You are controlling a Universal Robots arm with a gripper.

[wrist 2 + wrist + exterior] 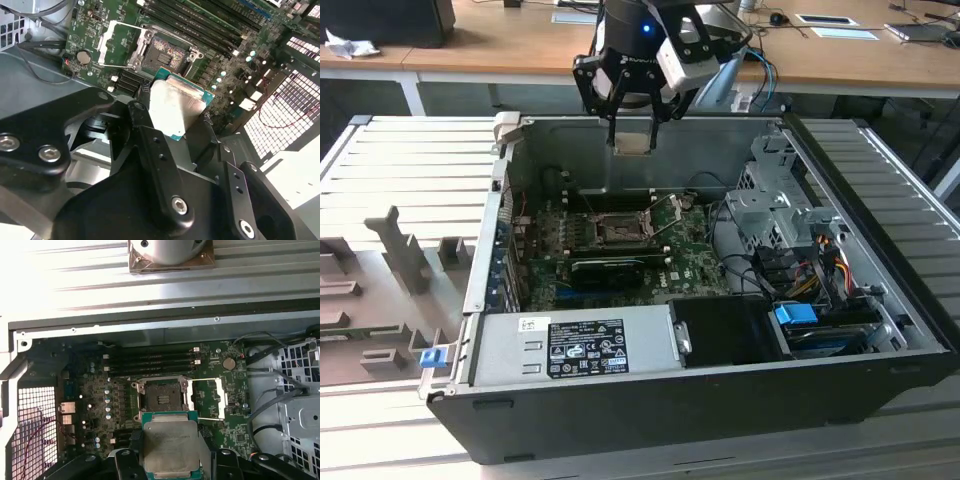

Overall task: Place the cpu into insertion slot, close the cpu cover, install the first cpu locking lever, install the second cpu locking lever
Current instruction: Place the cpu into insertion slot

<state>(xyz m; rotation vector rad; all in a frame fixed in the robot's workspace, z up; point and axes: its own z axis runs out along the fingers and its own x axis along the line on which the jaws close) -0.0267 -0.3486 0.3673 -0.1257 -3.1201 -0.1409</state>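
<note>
My gripper (633, 128) hangs above the back wall of the open computer case (880, 300), shut on the cpu (634, 143). In both wrist views the silver-topped cpu (175, 102) (169, 444) sits between the black fingers (145, 125), held flat and well above the motherboard. Below it lies the insertion slot (161, 396) (167, 50) (620, 232), a bare square black socket. The cpu cover (210, 398) (119, 42) is swung open beside the socket, green board showing through its window. Thin metal levers (667, 215) stand raised by the socket.
A long black card (610, 265) lies across the board just in front of the socket. The silver power supply (575, 345) fills the case's front, and a drive cage with cables (775, 215) stands at the exterior view's right. A grey tray with holders (390, 270) lies outside the case.
</note>
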